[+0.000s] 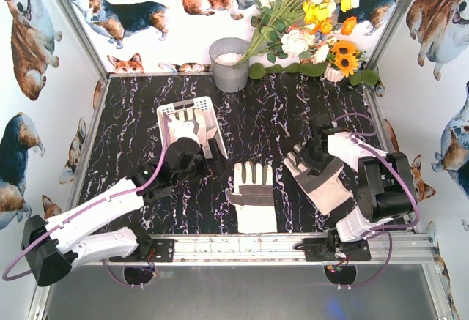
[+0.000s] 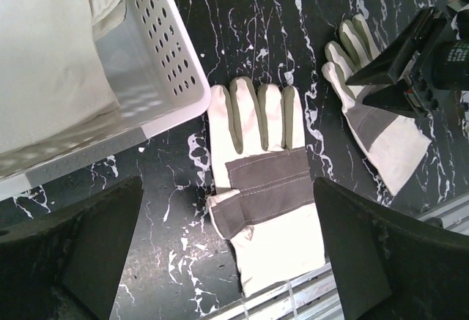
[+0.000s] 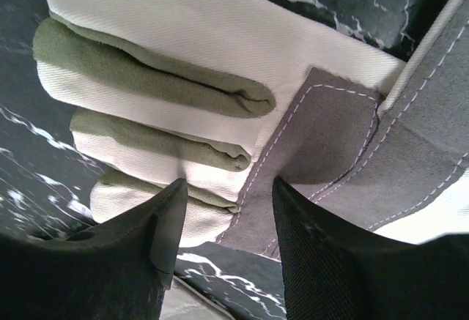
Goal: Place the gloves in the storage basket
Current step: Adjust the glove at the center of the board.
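One cream-white glove [image 1: 253,195] [image 2: 260,188] with grey palm patch lies flat on the black marbled table, cuff toward the near rail. A second glove [image 1: 322,181] [image 2: 381,129] [image 3: 183,27] lies to its right. My right gripper [image 1: 315,160] [image 3: 231,184] is down on that glove, open, jaws either side of the palm patch's edge. Another glove [image 1: 187,126] [image 2: 44,64] lies inside the white storage basket [image 1: 187,105] [image 2: 161,64]. My left gripper [image 1: 199,162] [image 2: 227,181] hangs wide open between the basket and the middle glove, holding nothing.
A grey metal bucket [image 1: 229,64] stands behind the basket at the back wall. A bunch of flowers [image 1: 308,20] fills the back right corner. An aluminium rail [image 1: 256,247] runs along the near edge. Printed walls close in both sides.
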